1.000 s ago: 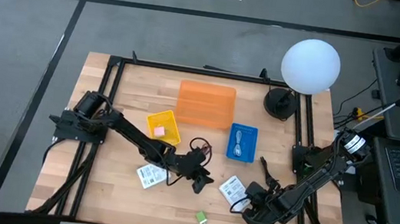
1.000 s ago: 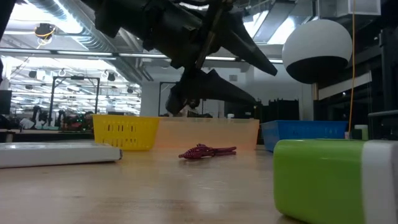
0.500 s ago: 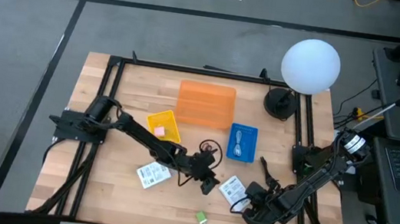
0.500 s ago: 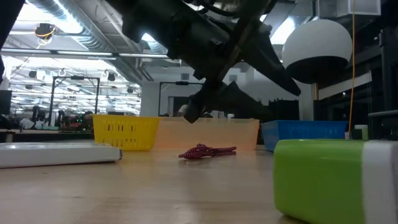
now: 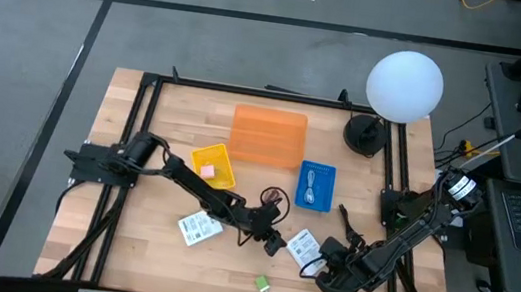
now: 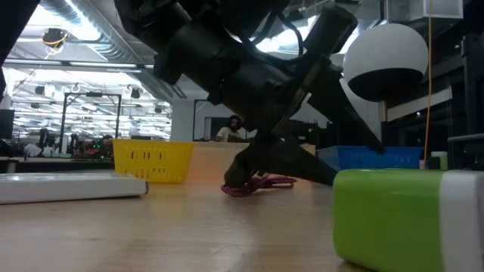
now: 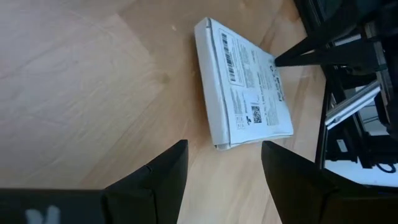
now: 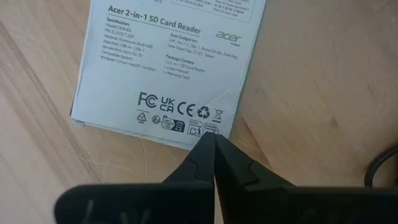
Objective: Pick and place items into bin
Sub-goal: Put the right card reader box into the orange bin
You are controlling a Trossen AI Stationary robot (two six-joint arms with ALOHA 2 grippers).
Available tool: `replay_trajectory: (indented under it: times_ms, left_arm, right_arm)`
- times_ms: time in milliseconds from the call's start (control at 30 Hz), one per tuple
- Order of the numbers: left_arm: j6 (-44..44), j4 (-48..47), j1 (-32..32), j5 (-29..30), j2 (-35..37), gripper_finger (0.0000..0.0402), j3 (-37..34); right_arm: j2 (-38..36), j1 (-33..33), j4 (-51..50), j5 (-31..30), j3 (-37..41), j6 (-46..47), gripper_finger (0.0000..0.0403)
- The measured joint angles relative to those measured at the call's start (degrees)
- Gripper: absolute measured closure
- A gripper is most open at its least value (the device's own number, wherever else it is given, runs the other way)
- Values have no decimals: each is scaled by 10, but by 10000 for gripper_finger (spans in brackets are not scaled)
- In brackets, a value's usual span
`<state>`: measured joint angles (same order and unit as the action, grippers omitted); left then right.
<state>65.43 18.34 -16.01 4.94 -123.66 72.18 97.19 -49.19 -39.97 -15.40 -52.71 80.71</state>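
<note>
A white labelled packet (image 5: 303, 244) lies flat on the wood between both grippers; it also shows in the left wrist view (image 7: 245, 87) and the right wrist view (image 8: 171, 68). My left gripper (image 5: 271, 243) is open and empty, low over the table, pointing at the packet (image 7: 224, 168). My right gripper (image 5: 320, 265) is shut, with its tips at the packet's edge (image 8: 211, 140). A second packet (image 5: 197, 227) lies to the left. A dark red looped cord (image 5: 271, 203) lies behind my left gripper. A green block (image 5: 263, 284) lies near the front edge. A pink block (image 5: 205, 170) sits in the yellow bin. My right gripper's shut fingertips (image 8: 205, 149) stand at the packet's near edge (image 8: 202, 132), pointing nearly straight down at the table. The packet lies flat on the wood. I cannot tell whether the tips touch it or hold it.
A yellow bin (image 5: 223, 157), an orange bin (image 5: 268, 135) and a blue bin (image 5: 313, 198) with a pale piece inside stand at the table's middle and back. A lamp with a white globe (image 5: 405, 84) stands at the back right. A black frame (image 5: 141, 130) edges the table.
My left gripper has gone toward the table's right and near edges and down, from beside the cord to just left of the right-hand packet. It stays open.
</note>
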Motion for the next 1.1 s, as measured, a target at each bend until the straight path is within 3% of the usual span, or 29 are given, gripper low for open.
replay_trajectory:
  times_ms: [600, 733, 867, 1100]
  left_arm:
    - [7, -2, 0, 7, 0, 203, 1]
    - [-37, -40, 0, -2, -1, 203, 42]
    - [-67, -141, 0, 12, 0, 203, 82]
    - [-42, -153, 0, 17, 0, 203, 90]
  right_arm:
    - [0, 0, 3, 0, 0, 0, 403]
    - [0, 0, 6, -1, 0, 0, 403]
    - [0, 0, 6, -1, 0, 0, 403]
    - [0, 0, 6, -1, 0, 0, 403]
